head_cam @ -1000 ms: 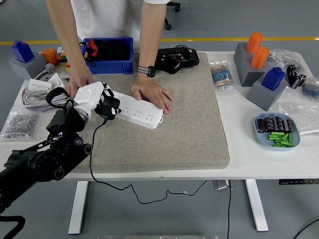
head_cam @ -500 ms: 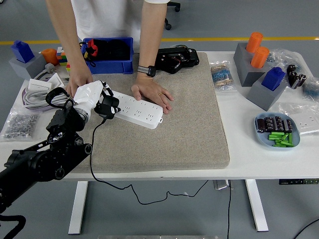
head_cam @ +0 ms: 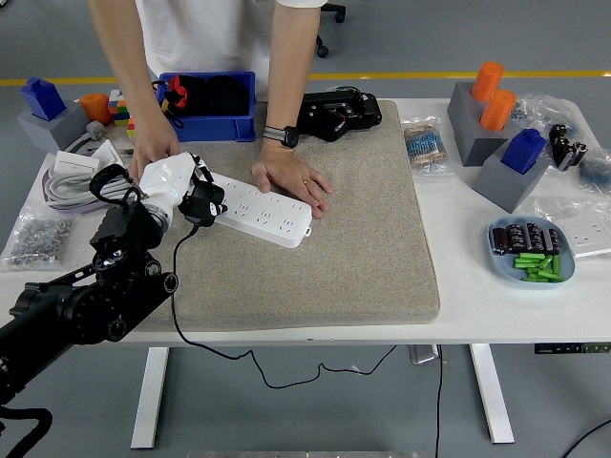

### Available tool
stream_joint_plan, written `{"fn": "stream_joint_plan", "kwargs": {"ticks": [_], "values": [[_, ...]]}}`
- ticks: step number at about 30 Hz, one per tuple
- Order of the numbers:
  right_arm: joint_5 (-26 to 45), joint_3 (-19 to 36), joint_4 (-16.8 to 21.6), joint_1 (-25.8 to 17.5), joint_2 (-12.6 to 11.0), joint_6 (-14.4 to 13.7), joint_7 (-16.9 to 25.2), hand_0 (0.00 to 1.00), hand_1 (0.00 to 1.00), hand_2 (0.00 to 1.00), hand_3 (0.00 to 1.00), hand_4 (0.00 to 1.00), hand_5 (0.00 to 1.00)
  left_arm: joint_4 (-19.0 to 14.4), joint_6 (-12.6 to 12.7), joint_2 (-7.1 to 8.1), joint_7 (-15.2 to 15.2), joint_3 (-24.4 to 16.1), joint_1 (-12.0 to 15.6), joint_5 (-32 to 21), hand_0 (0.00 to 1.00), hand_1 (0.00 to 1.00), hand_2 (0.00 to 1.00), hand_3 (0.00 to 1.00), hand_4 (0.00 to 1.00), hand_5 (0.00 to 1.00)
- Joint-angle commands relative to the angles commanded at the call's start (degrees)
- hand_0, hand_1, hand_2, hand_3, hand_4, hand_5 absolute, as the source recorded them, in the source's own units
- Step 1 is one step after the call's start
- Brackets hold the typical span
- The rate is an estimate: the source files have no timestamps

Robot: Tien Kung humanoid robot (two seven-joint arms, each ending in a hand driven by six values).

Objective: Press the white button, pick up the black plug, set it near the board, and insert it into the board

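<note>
A white power strip (head_cam: 260, 212) lies on the grey mat (head_cam: 325, 219), slanting down to the right. My left hand (head_cam: 183, 189), white with black fingertips, is shut on the black plug (head_cam: 201, 204) and holds it against the strip's left end. The plug's black cable (head_cam: 178, 286) runs down over the mat and off the table's front edge. A person at the far side presses one hand (head_cam: 296, 181) on the strip's right part and rests the other hand (head_cam: 153, 148) by its left end, just behind my hand. My right arm is out of view.
A blue bin (head_cam: 210, 93) and a black device (head_cam: 336, 113) stand on the back part of the mat. White boxes (head_cam: 72, 172) and a bag of screws (head_cam: 36, 239) lie at the left. Grey blocks with orange and blue tops (head_cam: 496, 134) and a blue dish (head_cam: 531, 250) are at the right.
My left hand with the black plug has shifted slightly left and up along the strip's left end. The person's hands have stayed in place.
</note>
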Motion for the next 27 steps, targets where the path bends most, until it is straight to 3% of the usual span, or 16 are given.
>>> {"fn": "stream_joint_plan", "kwargs": {"ticks": [15,16,21,22,27], "values": [[0.05,-0.38,-0.07,-0.16,-0.14,-0.02,-0.01,0.708,0.622,0.64,0.605,0.659,0.355,-0.31,-0.97,0.02,0.19,0.27,0.18,0.82,0.319,0.248,0.259,0.357,0.835,0.079],[0.05,-0.44,-0.06,-0.15,-0.16,-0.02,-0.01,0.708,0.623,0.64,0.605,0.659,0.356,-0.43,-1.03,0.03,-0.04,0.2,0.19,0.9,0.393,0.557,0.529,0.587,0.868,0.055],[0.08,-0.46,0.06,-0.02,-0.16,-0.02,0.02,0.708,0.623,0.64,0.605,0.659,0.356,-1.02,-0.57,0.02,-2.11,0.01,0.2,0.91,0.393,0.557,0.529,0.587,0.868,0.055],[0.07,-0.46,0.06,0.0,-0.15,-0.03,0.02,0.708,0.623,0.64,0.605,0.66,0.355,-1.09,-0.4,0.03,-2.61,-0.01,0.22,0.77,0.9,0.962,0.94,0.9,0.998,0.375],[0.08,-0.38,0.02,-0.09,-0.14,-0.04,0.02,0.708,0.623,0.64,0.605,0.66,0.355,-1.35,0.87,-0.02,-5.32,-0.07,0.43,-0.8,0.9,0.962,0.94,0.9,0.998,0.375]]}}
